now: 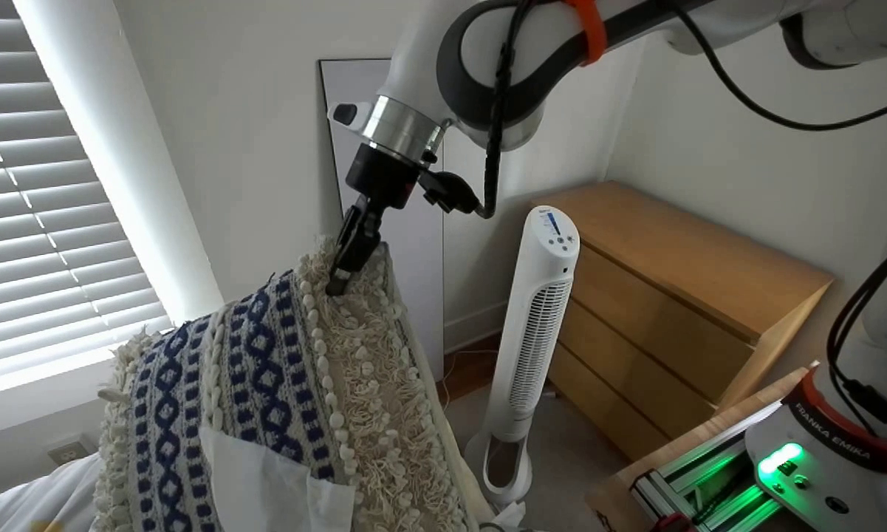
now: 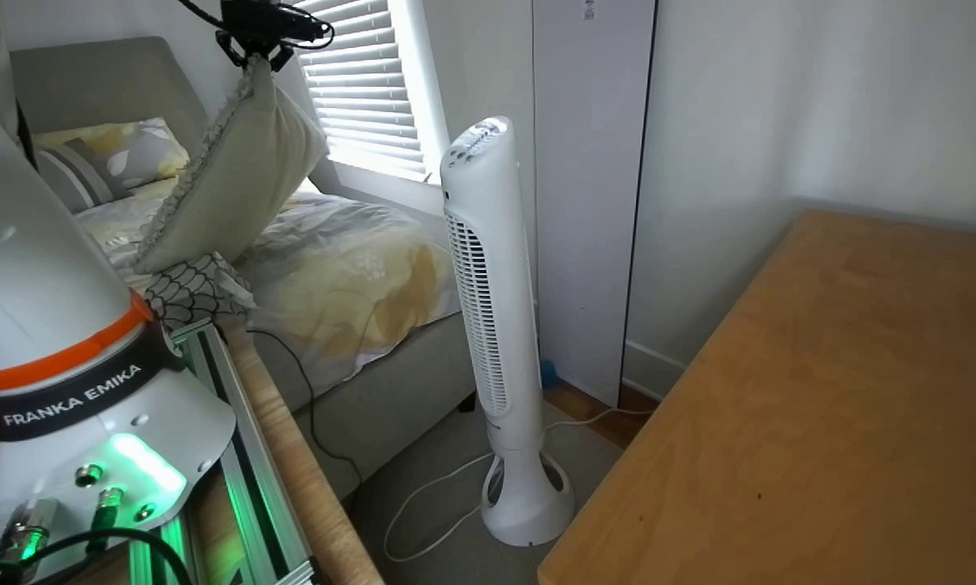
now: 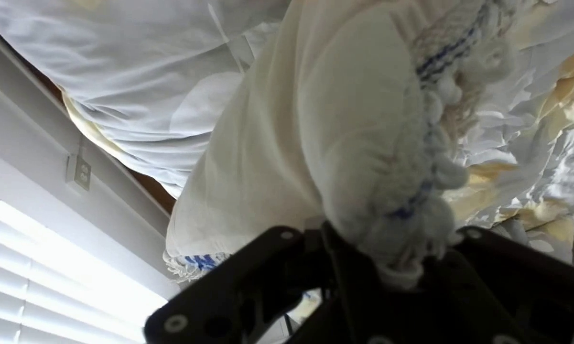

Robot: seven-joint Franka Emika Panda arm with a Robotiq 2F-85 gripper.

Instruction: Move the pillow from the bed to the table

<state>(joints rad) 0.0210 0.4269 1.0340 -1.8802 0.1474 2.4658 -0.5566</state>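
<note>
Gripping the pillow (image 1: 288,384) by an upper corner in the end effector (image 2: 254,65), with the jaws narrow around a bunched, tasselled edge. Hanging aslant over the bed (image 2: 410,406), on the side of the tower fan (image 2: 492,325) away from the desk (image 1: 679,255). Showing navy-and-white woven bands (image 1: 168,440) and cream fringe (image 1: 377,384) in an exterior view, and a plain cream back (image 2: 244,179), likewise in an exterior view. Hard to tell whether touching the bed at the lower end.

In both exterior views, with the fan upright on the floor (image 2: 447,569) between bed and desk, near the latter's flat tan top and drawers (image 1: 657,325). Beyond the fan, with a white panel (image 2: 589,203) upright by the wall (image 2: 780,106). Farther from the fan, with slatted blinds (image 1: 44,222) beside the bed, and with a striped cushion (image 2: 89,179) below the grey headboard (image 2: 97,81). Apart from the fan, with the robot base (image 2: 49,455), glowing green, set on metal rails (image 2: 252,455).
</note>
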